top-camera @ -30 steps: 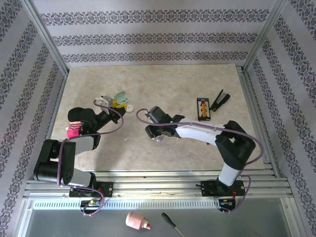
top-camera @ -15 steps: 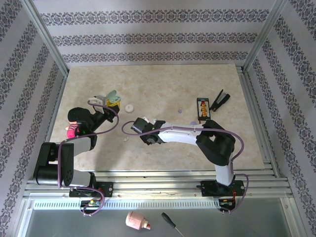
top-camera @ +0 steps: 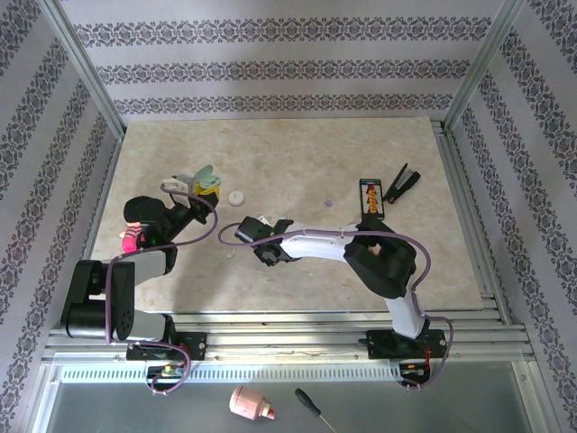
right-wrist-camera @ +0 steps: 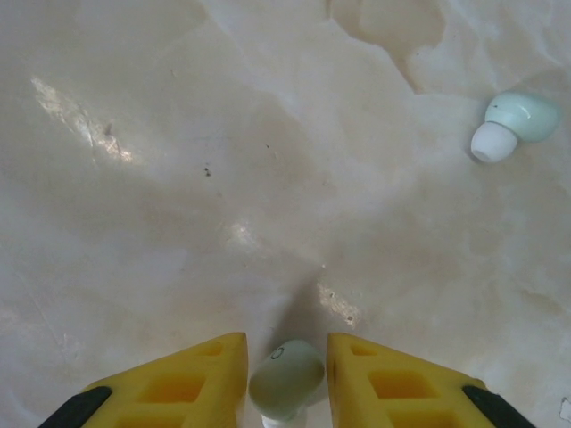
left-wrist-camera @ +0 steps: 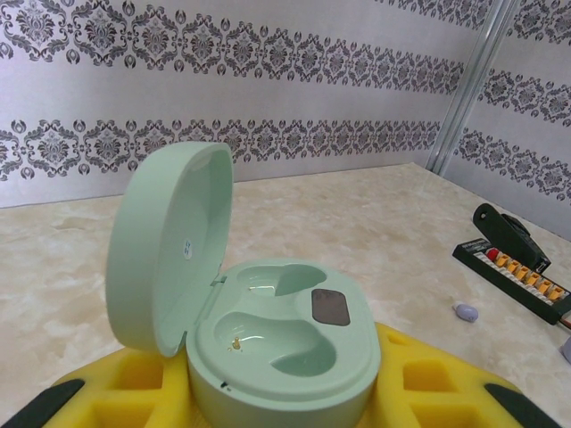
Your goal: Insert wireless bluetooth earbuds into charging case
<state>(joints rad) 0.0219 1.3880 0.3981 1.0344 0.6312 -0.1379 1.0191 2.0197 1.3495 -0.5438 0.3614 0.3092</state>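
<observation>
A: What is the left gripper (top-camera: 206,188) doing?

B: It is clamped on the pale green case (left-wrist-camera: 285,348). In the left wrist view, its yellow fingers (left-wrist-camera: 134,388) press the case from both sides. The case sits upright with its lid (left-wrist-camera: 169,254) swung open to the left. Both moulded hollows inside are bare.

A: And the right gripper (right-wrist-camera: 287,379)?

B: It reaches across to the left half of the table (top-camera: 297,149), just in front of the left one. Its wrist view looks straight down at the marbled surface. A pale green earbud (right-wrist-camera: 285,385) sits between the two yellow fingers (right-wrist-camera: 192,379), which are still part open, so the jaws are not yet closed on it. Whether the earbud is off the table cannot be told.

A: Are any others lying about?

B: A second earbud (right-wrist-camera: 516,123), pale green with a white tip, lies on the table ahead and to the right of those fingers, well apart from them. A lilac earbud (left-wrist-camera: 466,311) lies farther right, near a black tray (left-wrist-camera: 513,267) holding a row of orange pieces.

A: Anything beside the case?

B: A small white disc (top-camera: 236,198) lies on the table just to the right of the left gripper.
</observation>
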